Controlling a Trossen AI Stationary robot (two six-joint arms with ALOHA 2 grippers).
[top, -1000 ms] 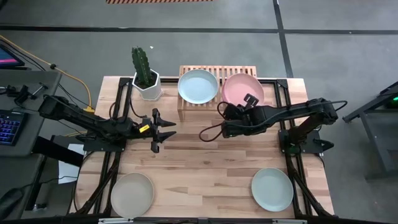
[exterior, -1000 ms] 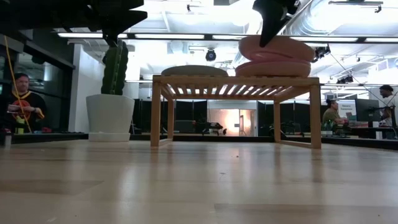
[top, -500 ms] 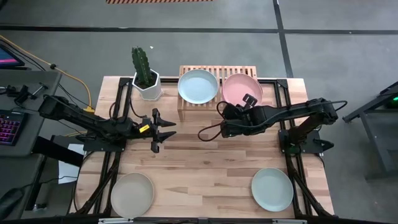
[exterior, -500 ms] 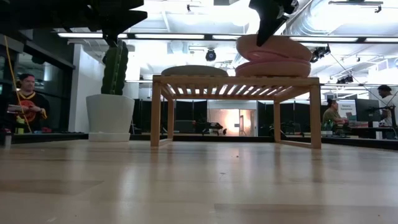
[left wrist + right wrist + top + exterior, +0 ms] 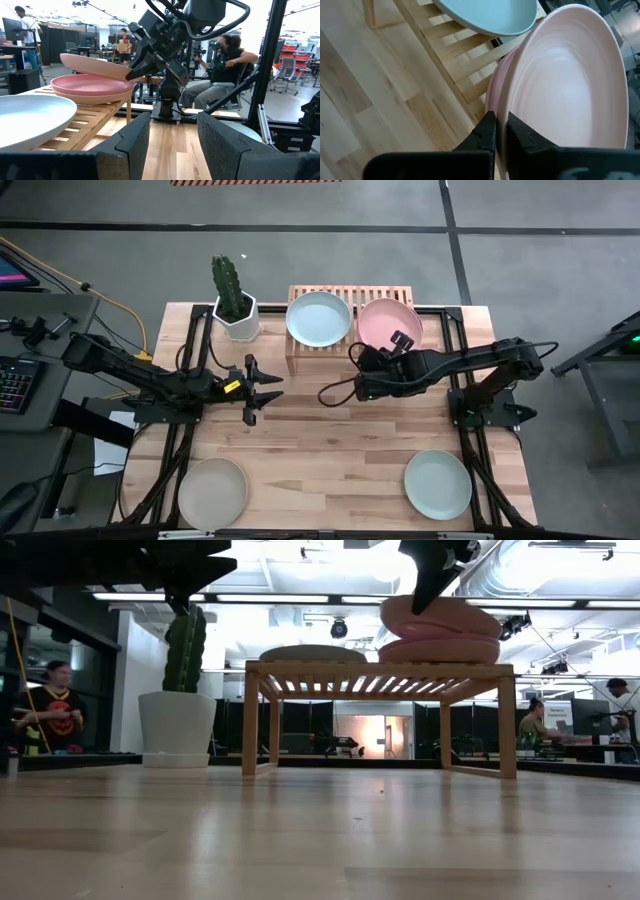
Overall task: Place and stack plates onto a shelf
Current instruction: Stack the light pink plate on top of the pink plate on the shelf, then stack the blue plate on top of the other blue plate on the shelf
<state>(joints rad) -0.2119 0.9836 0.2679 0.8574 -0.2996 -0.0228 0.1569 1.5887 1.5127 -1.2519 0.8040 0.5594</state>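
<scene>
The light wood shelf (image 5: 345, 352) stands at the far edge of the table. The pale blue plate (image 5: 318, 318) lies on its left half and a pink stack (image 5: 440, 650) on its right half. My right gripper (image 5: 499, 131) is shut on the top pink plate (image 5: 390, 323), which sits tilted over that stack. The beige plate (image 5: 212, 492) and the pale green plate (image 5: 437, 484) lie flat on the table near its near edge. My left gripper (image 5: 268, 392) hovers open left of the table's middle, touching nothing. My right gripper pinches the top pink plate by its near rim (image 5: 506, 107), one finger (image 5: 520, 132) on the inner face and the other (image 5: 487, 127) under it. The fingers come from the table's near side, slanting down. The plate is tilted, its underside resting on the pink stack (image 5: 92, 87).
A cactus in a white hexagonal pot (image 5: 236, 308) stands left of the shelf. Bare wood lies between the arms and the two plates at the near edge. People (image 5: 227, 60) sit and stand in the room beyond the table.
My right gripper has shifted slightly toward the table's left while still shut on the top pink plate. The plate has moved with it over the stack and stays tilted.
</scene>
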